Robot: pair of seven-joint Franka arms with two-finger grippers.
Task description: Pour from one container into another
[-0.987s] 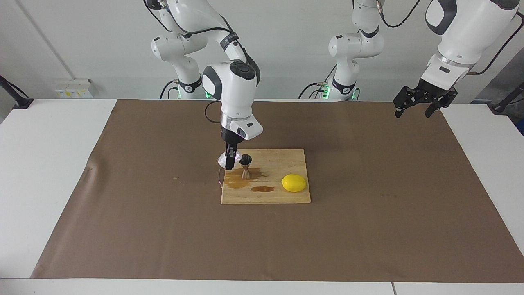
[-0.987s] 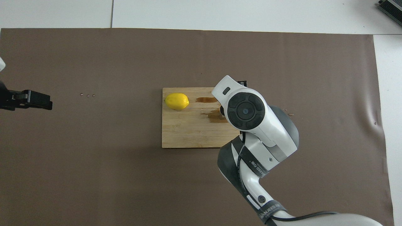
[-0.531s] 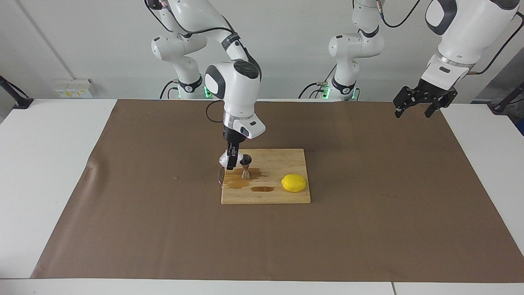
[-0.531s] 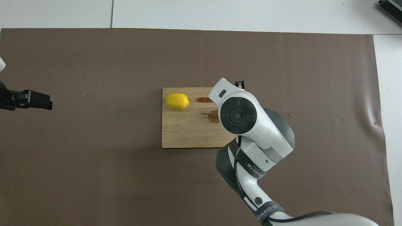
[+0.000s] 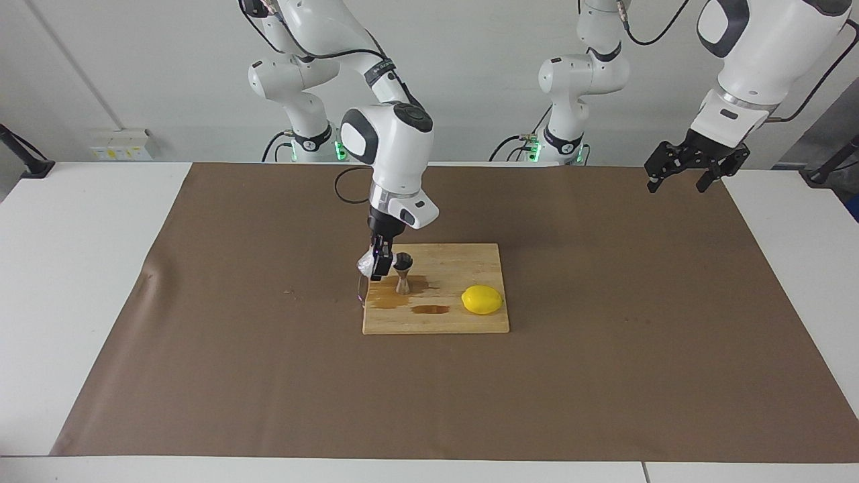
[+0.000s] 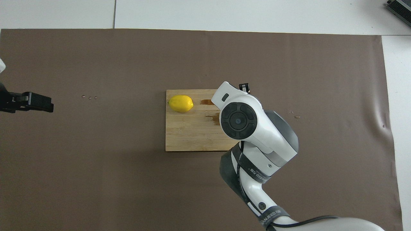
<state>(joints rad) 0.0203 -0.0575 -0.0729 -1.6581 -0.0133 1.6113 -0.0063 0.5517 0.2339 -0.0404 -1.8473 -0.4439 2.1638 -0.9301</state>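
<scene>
On the wooden cutting board (image 5: 463, 265) stands the small steel jigger (image 5: 403, 272), upright, at the board's edge toward the right arm's end. My right gripper (image 5: 379, 263) is shut on the clear knobbly cup (image 5: 366, 263), holding it tilted just beside the jigger's mouth. In the overhead view the right arm's wrist (image 6: 239, 120) hides both the cup and the jigger. My left gripper (image 5: 686, 171) hangs open and holds nothing, waiting over the mat's corner at the left arm's end; it also shows as the left gripper (image 6: 30, 102) from above.
A yellow lemon (image 5: 482, 299) lies on the board toward the left arm's end, seen from above as the lemon (image 6: 180, 103). Brown wet stains (image 5: 392, 298) mark the board around the jigger. A brown mat (image 5: 604, 376) covers the table.
The right arm's wrist has leaned over toward the left arm's end, tipping the held cup more toward the jigger. The left arm has not moved.
</scene>
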